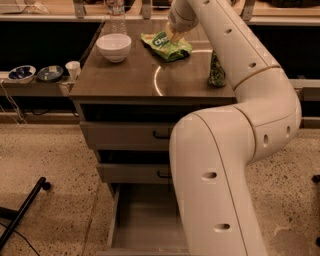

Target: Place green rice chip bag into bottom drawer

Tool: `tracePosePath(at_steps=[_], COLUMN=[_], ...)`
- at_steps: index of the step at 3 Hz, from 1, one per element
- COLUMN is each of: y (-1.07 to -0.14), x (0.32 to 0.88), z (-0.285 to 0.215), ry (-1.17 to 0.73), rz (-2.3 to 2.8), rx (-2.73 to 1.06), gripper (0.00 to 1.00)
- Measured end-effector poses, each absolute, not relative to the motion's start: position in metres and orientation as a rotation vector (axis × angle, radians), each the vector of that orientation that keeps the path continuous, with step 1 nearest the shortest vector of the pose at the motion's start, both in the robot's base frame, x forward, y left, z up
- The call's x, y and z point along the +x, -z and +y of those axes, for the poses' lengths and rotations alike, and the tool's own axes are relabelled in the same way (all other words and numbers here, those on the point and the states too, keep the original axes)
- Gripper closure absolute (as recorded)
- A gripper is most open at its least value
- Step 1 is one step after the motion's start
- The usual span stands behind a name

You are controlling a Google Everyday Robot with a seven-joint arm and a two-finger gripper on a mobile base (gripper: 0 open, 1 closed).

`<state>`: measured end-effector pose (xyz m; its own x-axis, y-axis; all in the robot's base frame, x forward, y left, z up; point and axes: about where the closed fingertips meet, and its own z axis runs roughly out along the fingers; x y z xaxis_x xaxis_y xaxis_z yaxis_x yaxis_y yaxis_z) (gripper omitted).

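Observation:
The green rice chip bag (166,46) lies flat on the far middle of the brown cabinet top (130,75). My gripper (174,35) reaches down from the white arm over the bag's far right edge, not touching it. The bottom drawer (145,220) stands pulled open at the foot of the cabinet, its grey floor bare; my arm hides its right part.
A white bowl (114,46) sits at the far left of the top and a clear bottle (116,15) stands behind it. A green patterned can (217,70) stands at the right. Two shut drawers with black handles (161,135) lie above. Small bowls and a cup (73,69) sit on a low shelf at left.

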<state>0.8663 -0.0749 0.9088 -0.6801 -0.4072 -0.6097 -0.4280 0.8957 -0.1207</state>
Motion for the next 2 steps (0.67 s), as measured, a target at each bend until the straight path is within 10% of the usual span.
tracePosePath(at_steps=[2], y=[-0.902], x=[0.894], z=[-0.050], ry=[-0.053], rz=[2.290], rx=[-0.674], gripper=[0.00])
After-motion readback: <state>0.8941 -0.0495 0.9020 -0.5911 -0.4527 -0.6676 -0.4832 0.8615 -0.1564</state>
